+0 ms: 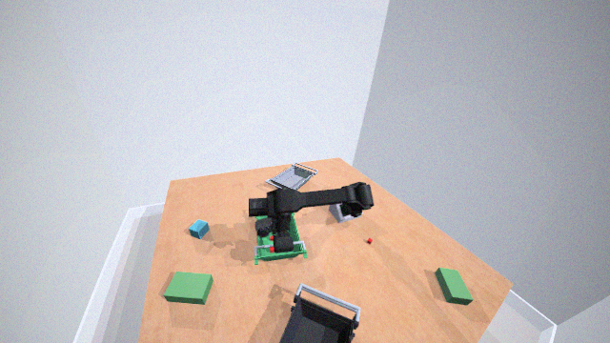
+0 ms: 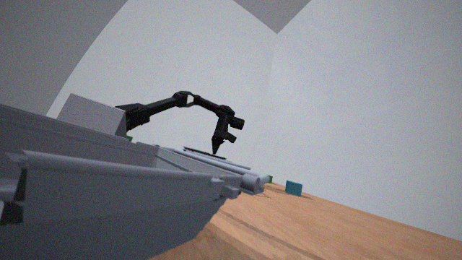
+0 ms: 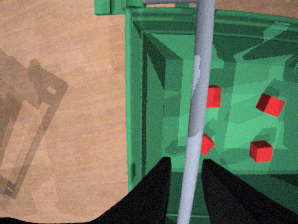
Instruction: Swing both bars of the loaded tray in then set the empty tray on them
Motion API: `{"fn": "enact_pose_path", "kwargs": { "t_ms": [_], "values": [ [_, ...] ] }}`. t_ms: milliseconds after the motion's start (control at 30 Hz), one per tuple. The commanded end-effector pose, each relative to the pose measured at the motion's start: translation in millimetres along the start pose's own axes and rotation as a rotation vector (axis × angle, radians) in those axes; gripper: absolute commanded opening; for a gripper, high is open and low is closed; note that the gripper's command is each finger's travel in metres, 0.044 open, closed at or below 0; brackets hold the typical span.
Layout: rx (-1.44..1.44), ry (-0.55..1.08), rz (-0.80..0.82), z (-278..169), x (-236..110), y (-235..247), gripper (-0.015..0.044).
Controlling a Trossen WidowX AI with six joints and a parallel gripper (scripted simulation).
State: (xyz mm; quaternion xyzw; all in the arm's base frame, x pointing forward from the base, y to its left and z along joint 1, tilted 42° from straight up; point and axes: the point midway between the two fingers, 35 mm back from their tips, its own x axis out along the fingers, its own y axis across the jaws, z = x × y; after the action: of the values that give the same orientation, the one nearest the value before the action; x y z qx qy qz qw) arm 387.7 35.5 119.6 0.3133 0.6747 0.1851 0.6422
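The loaded green tray point(image 1: 281, 257) point(image 3: 136, 96) stands mid-table with small red blocks point(image 3: 269, 104) inside. One grey wire bar point(image 1: 300, 242) point(image 3: 205, 36) lies in across the tray's top near its front end. My gripper point(image 1: 282, 245) point(image 2: 215, 152) point(image 3: 185, 164) points down over that end. Its fingers stand narrowly apart, one on each side of the bar, with small gaps. The arm hides the tray's far bar. The empty grey tray point(image 1: 292, 177) lies on the table behind the arm, and it fills the foreground of the exterior view point(image 2: 108, 195).
A blue cube point(image 1: 198, 229) point(image 2: 293, 188) lies left of the green tray. Green slabs point(image 1: 189, 287) point(image 1: 454, 285) lie at front left and front right. A loose red block point(image 1: 369, 241) lies to the right. A dark tray point(image 1: 324, 316) stands at the front edge.
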Motion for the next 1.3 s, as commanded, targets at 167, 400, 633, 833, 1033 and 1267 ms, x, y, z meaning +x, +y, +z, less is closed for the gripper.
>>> {"fn": "enact_pose_path", "kwargs": {
  "t_ms": [167,400,633,833,1033,1267],
  "values": [
    [0.0,-0.006,0.002,1,-9,1,0.0088],
    [0.0,-0.006,0.002,1,-9,1,0.0088],
    [0.0,-0.006,0.002,1,-9,1,0.0088],
    [0.0,-0.006,0.002,1,-9,1,0.0088],
    [-0.001,-0.006,0.001,1,-19,0,0.0088],
    [0.005,-0.004,-0.014,15,-20,-61,0.0088]
  ]
}}
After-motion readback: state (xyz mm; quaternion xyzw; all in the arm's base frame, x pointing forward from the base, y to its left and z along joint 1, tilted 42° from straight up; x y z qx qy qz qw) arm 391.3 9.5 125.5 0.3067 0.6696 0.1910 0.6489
